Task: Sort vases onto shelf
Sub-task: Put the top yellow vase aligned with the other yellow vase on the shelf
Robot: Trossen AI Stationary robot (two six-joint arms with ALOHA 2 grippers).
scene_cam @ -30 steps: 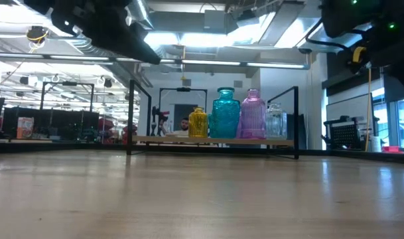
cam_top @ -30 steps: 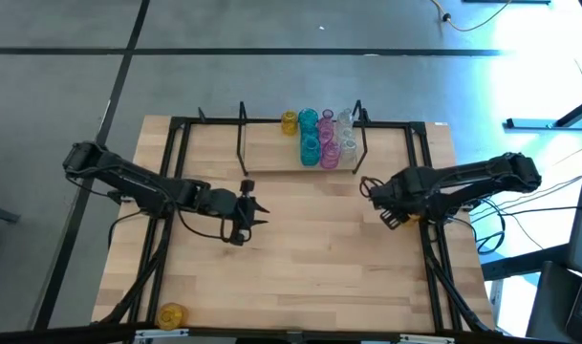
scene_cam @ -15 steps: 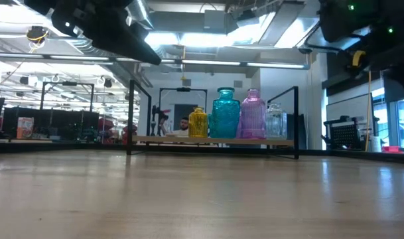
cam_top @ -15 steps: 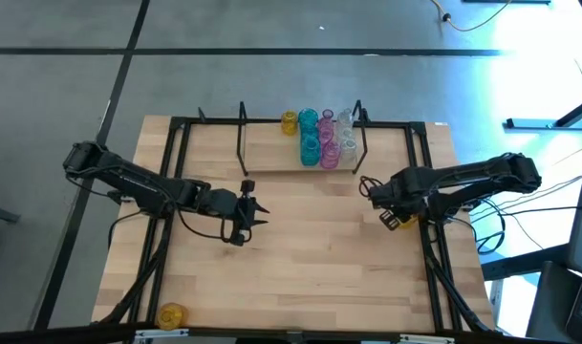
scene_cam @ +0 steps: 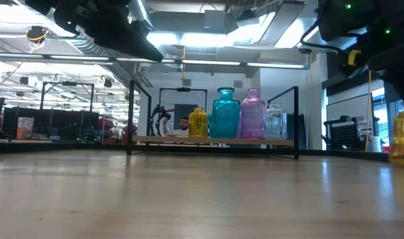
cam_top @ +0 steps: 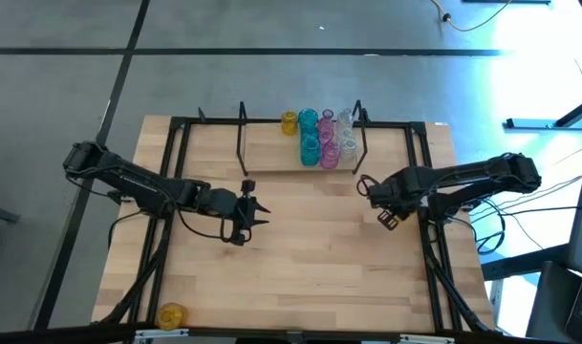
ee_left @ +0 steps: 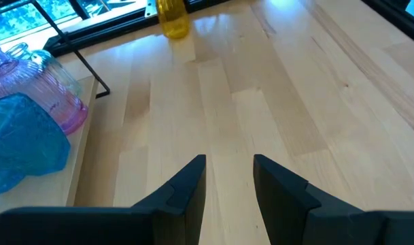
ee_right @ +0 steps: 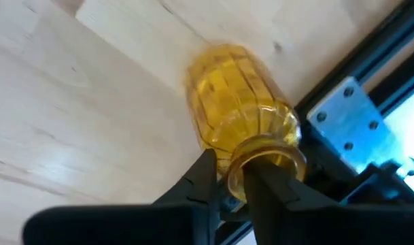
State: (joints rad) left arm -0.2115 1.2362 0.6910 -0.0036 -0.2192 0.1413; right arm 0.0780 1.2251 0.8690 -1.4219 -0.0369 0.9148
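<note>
My right gripper (ee_right: 228, 173) is shut on a yellow ribbed vase (ee_right: 237, 119), which stands upright at the right edge of the low view (scene_cam: 402, 136), near the table's right rail (cam_top: 387, 219). The shelf (cam_top: 271, 161) stands at the table's far middle and carries yellow (scene_cam: 198, 123), teal (scene_cam: 224, 114), pink (scene_cam: 253, 115) and clear (scene_cam: 276, 121) vases, crowded on its right half. Another yellow vase (cam_top: 171, 313) rests at the near left corner. My left gripper (ee_left: 229, 177) hovers open over the table's middle (cam_top: 250, 208). My right gripper pinches one side of the yellow vase's rim (ee_right: 268, 151), one finger inside the mouth and the other outside, coming from above. The vase hangs upright below the fingers, body downward. Whether its base is clear of the table, I cannot tell.
Black rails (cam_top: 434, 250) run along the tabletop's sides and far edge, one close to the held vase. The shelf's black wire uprights (scene_cam: 131, 116) (scene_cam: 296, 119) stand at both its ends. Bare wood lies between the two grippers and on the shelf's left half.
My right gripper has moved a little toward the table's left with the yellow vase; in the low view the vase has come in from the right edge, from out of sight to partly in view.
</note>
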